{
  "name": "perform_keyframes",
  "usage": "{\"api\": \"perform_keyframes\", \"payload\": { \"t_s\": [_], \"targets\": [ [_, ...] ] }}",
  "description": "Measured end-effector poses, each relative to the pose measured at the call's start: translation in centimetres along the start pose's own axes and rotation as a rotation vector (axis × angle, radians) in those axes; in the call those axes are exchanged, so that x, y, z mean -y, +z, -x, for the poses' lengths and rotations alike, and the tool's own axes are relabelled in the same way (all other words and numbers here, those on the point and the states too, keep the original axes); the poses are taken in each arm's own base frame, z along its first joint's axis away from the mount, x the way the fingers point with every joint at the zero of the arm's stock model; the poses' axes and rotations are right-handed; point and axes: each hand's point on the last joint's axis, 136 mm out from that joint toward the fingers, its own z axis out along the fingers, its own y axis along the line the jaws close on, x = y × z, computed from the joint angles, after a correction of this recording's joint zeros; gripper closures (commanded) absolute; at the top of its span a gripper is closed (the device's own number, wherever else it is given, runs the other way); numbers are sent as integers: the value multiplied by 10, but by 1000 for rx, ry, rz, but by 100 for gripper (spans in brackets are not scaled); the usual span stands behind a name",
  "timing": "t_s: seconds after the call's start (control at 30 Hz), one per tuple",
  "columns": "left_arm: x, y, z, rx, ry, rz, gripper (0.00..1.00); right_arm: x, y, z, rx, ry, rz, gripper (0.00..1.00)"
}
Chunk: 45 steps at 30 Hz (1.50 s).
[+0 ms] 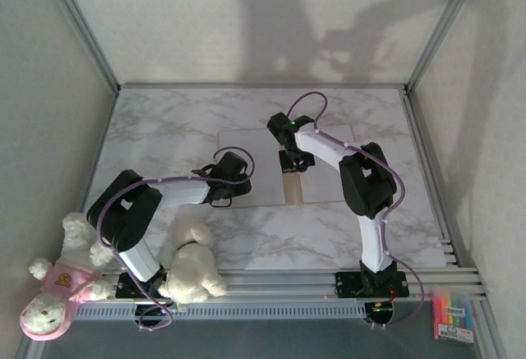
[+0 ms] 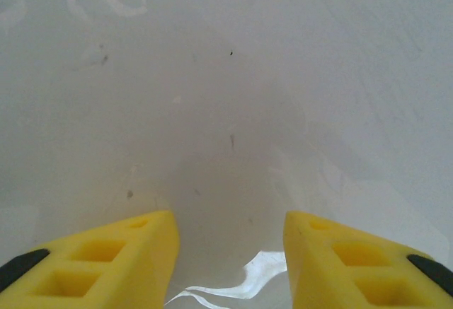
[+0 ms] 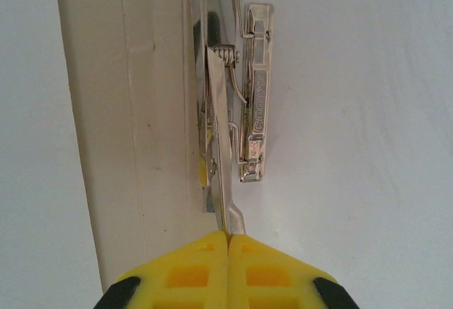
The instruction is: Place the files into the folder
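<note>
Yellow fingertips of the right gripper are pinched tight on the thin steel lever of the spring clamp, which sits along the middle of the folder. Just left of the clamp runs the folder's tan spine, and the white files lie flat on either side of it. So the folder lies open near the centre of the marble table, with the sheets already laid in it.

The left gripper has its jaws parted with nothing between them, low over the left-hand sheet close to its near edge, where a sliver of tabletop shows. Whether the pads touch the paper I cannot tell.

I'd judge the step in hand to be working the clamp to fix the sheets. The next move calls for swinging the lever without dragging the paper, then folding the cover shut.

What stands in the way is the arms themselves: the right one stretches over the right half, and the left wrist hangs over the other. A white plush dog and a pink-dressed plush by the left base, and a pack of markers at the near right, sit well apart from the work
</note>
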Motion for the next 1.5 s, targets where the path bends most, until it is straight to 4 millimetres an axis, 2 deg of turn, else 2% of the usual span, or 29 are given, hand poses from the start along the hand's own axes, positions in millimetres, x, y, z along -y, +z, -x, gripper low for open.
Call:
{"api": "perform_keyframes", "payload": {
  "t_s": [1.5],
  "targets": [
    [9,1,-1,-17,-7,-46,55,3,29,-6,-34,-53,-69,100]
  ]
}}
